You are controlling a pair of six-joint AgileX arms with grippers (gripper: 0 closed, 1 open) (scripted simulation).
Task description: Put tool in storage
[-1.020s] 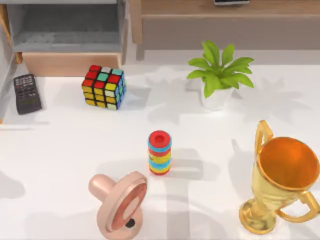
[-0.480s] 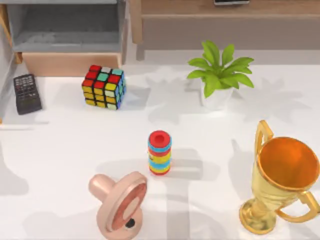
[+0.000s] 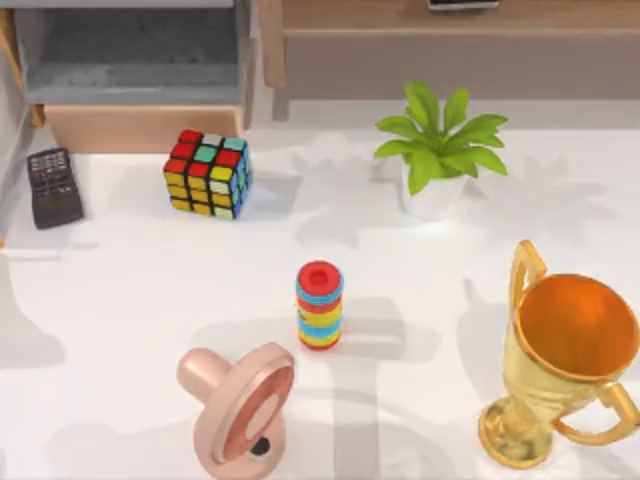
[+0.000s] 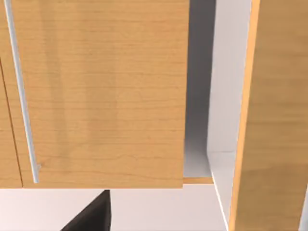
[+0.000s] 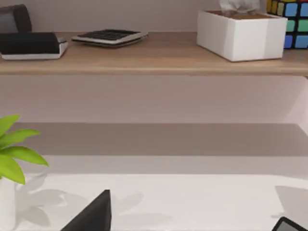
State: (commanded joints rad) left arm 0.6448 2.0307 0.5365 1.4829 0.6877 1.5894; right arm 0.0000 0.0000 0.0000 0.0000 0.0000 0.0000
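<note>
Quick notes on this one. The storage was a drawer (image 3: 140, 128) at the far left of the surface (image 3: 120, 300), pulled open. It had a grey inside and a tan front panel, and looked empty as far as the top view reached. Just in front of it sat a black remote (image 3: 53, 187) and a colour cube (image 3: 208, 173). There was a potted plant (image 3: 437, 145) further right, a stack of coloured rings (image 3: 319, 305) mid-surface, a pink disc-shaped thing (image 3: 240, 400) near the front edge and a gold trophy (image 3: 565, 360) front right. As for the tool, I honestly couldn't tell where it was, and nothing on the surface matched it. The left gripper (image 4: 89, 216) was just a dark wedge close up against tan wood panelling, prob the drawer's cabinet. The right gripper (image 5: 89, 216) was a similar wedge facing the long wooden shelf (image 5: 144, 60). Spread or pressed together? Couldn't tell for either, and neither looked to be carrying anything. Handling is a guess from the task alone, tbh. A small hand tool would prob be stiff, light and not fragile, maybe with a slick shell. I'd pinch it across the narrow width near the middle so it wouldn't tip or slide out, then lower it into the grey well w/o clipping the front panel.
</note>
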